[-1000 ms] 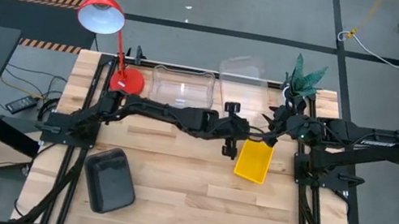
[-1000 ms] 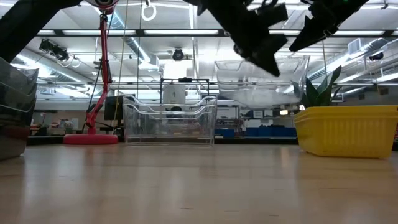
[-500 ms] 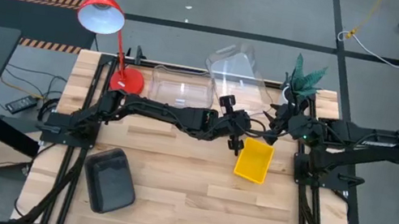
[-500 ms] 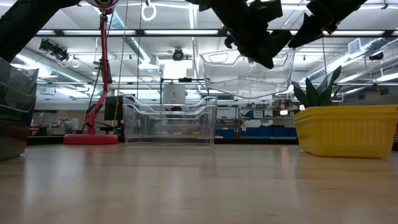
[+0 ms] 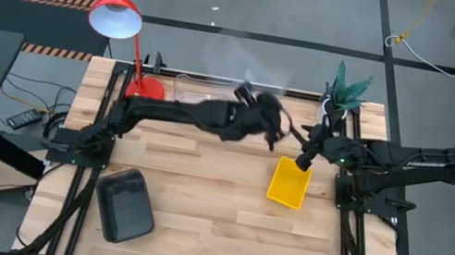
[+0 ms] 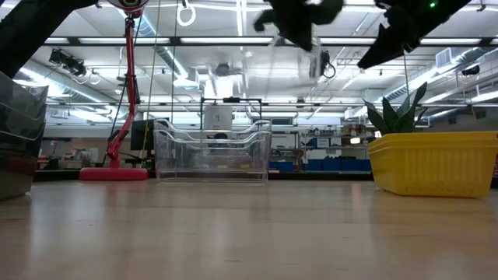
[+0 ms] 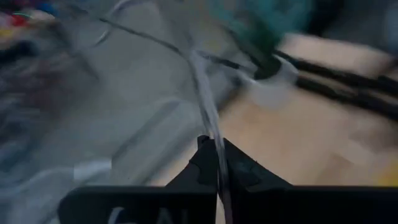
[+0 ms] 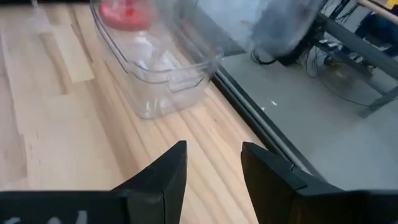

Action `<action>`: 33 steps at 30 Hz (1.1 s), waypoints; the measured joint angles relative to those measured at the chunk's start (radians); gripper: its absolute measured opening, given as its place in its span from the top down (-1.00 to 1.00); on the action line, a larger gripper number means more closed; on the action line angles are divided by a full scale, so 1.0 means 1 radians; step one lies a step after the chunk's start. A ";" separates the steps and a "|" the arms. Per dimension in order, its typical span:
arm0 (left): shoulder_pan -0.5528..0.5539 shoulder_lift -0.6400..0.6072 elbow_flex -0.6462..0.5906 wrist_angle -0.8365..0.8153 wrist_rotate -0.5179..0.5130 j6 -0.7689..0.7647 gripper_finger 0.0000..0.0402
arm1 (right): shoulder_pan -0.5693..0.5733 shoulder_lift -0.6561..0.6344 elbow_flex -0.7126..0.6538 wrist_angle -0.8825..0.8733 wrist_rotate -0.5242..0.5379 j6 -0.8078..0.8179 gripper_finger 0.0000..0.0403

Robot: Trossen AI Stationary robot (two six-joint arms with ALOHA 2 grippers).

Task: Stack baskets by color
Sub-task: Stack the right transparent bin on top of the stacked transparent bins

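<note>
The left end effector (image 7: 214,167), clamped on a clear, seemingly blurred plastic basket (image 6: 280,66), has swung it up towards the clear stack (image 6: 212,152); right end effector (image 8: 211,165) waits, fingers apart.

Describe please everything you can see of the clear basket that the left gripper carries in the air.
The clear basket is a shallow transparent plastic tray, smeared by motion. The left gripper is shut on its thin rim, which runs up between the fingers. It hangs high above the table, tilted, near the clear stack at the back edge, touching nothing else. It looks empty.
</note>
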 joint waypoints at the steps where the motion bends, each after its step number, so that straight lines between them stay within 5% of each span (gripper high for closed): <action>1: 0.003 -0.004 0.019 -0.021 -0.031 -0.010 0.99 | 0.003 -0.004 -0.006 0.011 0.001 0.003 0.22; 5: 0.012 0.005 0.076 -0.171 -0.083 -0.096 0.99 | 0.015 -0.003 -0.016 -0.007 0.011 0.053 0.22; 16: 0.052 0.008 0.068 -0.378 0.159 -0.276 0.99 | 0.087 -0.039 0.003 0.028 0.040 -0.004 0.22; 25: -0.007 0.002 -0.086 -0.406 0.085 -0.330 0.99 | 0.083 -0.131 0.098 0.268 0.278 -0.323 0.25; 33: -0.024 -0.009 -0.086 -0.475 0.042 -0.509 0.99 | 0.072 -0.169 0.099 0.323 0.301 -0.431 0.25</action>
